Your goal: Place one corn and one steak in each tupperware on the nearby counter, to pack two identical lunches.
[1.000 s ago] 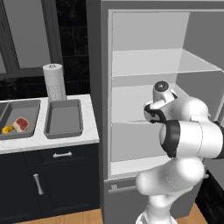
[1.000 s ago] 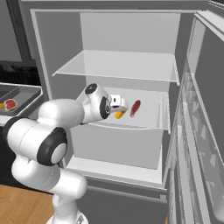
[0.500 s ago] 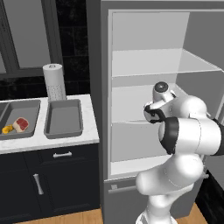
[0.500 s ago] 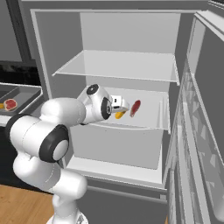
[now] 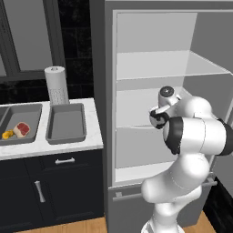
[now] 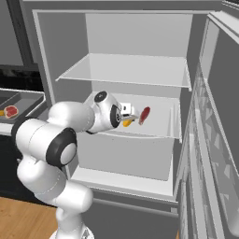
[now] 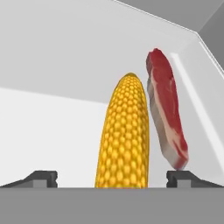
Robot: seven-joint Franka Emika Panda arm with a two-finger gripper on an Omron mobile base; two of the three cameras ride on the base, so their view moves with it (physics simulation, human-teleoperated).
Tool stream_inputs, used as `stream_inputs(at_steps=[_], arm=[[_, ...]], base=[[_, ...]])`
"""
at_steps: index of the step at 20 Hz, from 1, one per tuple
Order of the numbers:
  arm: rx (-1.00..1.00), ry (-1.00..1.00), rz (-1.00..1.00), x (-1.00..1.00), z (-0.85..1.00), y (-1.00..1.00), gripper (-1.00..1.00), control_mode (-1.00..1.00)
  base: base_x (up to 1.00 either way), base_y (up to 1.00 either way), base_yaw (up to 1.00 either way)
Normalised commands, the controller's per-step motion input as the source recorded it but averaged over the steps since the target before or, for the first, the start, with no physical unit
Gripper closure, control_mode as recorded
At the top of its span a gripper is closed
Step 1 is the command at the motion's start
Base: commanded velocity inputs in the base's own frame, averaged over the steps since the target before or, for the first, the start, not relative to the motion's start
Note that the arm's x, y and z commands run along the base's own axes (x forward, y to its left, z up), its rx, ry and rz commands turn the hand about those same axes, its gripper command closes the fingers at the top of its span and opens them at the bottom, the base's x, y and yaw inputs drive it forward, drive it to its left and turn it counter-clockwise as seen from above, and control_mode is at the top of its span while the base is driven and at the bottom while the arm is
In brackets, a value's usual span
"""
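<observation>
My gripper [image 7: 112, 179] is open inside the open fridge, with its fingertips [image 7: 41, 178] on either side of the near end of a yellow corn [image 7: 124, 140]. A red steak [image 7: 166, 109] with a pale rim stands just right of the cob, close to the right fingertip. From the right base view the gripper [image 6: 130, 116] reaches over the middle shelf to that corn [image 6: 127, 123] and steak [image 6: 144, 114]. On the counter [image 5: 93, 129], the left tupperware [image 5: 32, 113] holds another steak [image 5: 21, 129] and corn [image 5: 7, 134]. The right tupperware [image 5: 67, 125] holds nothing.
A paper towel roll [image 5: 55, 84] stands behind the trays. The fridge door [image 6: 210, 140] hangs open on the right. A shelf [image 6: 126, 70] sits above the hand, and a lower compartment floor [image 6: 121, 179] lies below. Dark cabinets [image 5: 54, 191] run under the counter.
</observation>
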Motion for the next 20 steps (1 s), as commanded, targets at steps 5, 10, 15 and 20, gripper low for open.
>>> stream_inputs(at_steps=[5,10,15,20], arm=[[0.0,0.0,0.0,0.14,-0.05,-0.04,1.0,-1.0],[0.0,0.0,0.0,0.02,-0.09,-0.03,1.0,-1.0],[0.0,0.0,0.0,0.0,-0.28,-0.1,1.0,-1.0],[0.01,0.0,0.0,0.0,-0.28,-0.1,1.0,-1.0]], base=[[0.0,0.0,0.0],[0.0,0.0,0.0],[0.0,0.0,0.0],[0.0,0.0,0.0]])
